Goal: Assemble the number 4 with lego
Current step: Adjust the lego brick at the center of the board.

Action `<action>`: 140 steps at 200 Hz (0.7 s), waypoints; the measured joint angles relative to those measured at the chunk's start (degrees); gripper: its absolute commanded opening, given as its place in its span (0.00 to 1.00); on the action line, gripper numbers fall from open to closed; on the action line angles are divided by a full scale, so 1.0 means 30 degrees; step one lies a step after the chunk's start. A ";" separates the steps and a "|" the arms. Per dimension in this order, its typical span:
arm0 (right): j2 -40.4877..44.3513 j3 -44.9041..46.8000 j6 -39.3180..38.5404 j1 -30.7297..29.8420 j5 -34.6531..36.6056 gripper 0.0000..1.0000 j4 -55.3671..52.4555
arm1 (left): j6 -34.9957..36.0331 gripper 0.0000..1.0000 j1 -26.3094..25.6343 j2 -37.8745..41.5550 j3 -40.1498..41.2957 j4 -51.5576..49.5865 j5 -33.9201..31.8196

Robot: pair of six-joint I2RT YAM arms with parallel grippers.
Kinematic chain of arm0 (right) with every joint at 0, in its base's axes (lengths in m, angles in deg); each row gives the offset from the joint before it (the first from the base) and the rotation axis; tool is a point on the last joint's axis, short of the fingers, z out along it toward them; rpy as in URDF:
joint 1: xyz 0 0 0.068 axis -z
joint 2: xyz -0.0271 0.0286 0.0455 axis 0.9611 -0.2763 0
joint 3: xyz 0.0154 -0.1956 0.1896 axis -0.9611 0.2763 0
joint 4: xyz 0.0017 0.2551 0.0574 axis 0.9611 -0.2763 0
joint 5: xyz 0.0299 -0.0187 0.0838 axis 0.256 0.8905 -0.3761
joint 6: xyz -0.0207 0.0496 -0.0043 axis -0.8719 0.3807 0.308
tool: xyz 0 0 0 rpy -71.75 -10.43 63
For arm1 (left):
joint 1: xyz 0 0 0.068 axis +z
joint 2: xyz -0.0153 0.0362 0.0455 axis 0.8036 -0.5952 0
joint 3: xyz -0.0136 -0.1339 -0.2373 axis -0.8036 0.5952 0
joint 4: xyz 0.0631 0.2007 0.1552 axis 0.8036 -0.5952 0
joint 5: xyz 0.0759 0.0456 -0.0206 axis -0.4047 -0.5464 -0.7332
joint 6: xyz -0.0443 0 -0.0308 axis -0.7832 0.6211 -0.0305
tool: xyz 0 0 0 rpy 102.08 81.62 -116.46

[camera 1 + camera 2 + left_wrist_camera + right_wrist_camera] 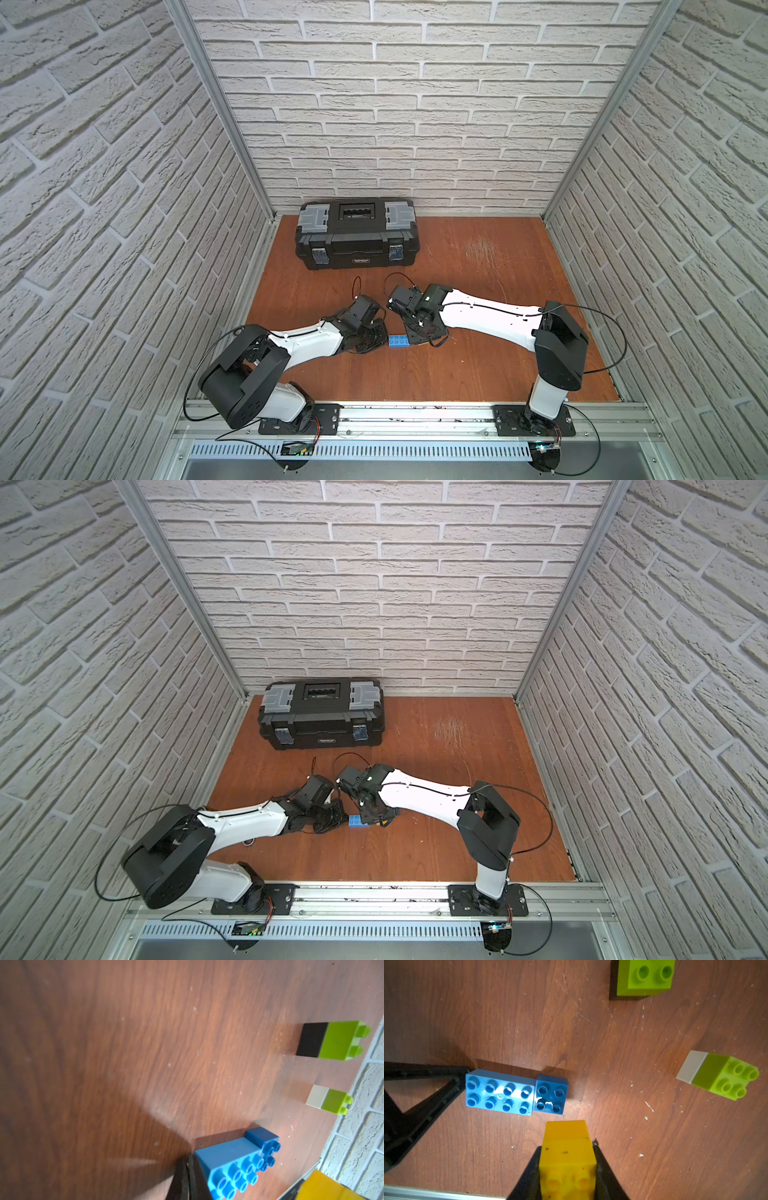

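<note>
The lego lies in separate groups; no joined number 4 shows. A longer blue brick [499,1092] and a small blue brick [551,1094] sit end to end, studs up, seen in both wrist views [398,341] [354,821]. My left gripper [188,1159] [384,336] is shut, empty, its tips against the longer blue brick's [228,1159] free end. My right gripper [566,1147] [415,338] is shut on two joined yellow bricks [568,1153], just beside the small blue brick. A green-black pair [645,978] [332,1040] and a green-white pair [720,1076] [328,1099] lie farther off.
A big black toolbox [356,235] [321,715] stands at the back of the wooden floor [478,374]. Brick-pattern walls close in three sides. An aluminium rail [415,415] with both arm bases runs along the front edge.
</note>
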 measured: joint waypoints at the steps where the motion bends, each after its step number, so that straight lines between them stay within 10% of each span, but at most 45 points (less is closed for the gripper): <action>1: -0.0029 -0.0029 -0.0007 0.0015 -0.0015 0.02 0.0000 | 0.0000 0.08 0.0000 -0.0007 0.0000 0.0007 0.0000; 140: -0.5231 -0.4313 -0.0925 0.1756 -0.0423 0.02 0.0204 | -0.0146 0.12 0.0095 0.1384 0.0029 -0.2506 -0.1180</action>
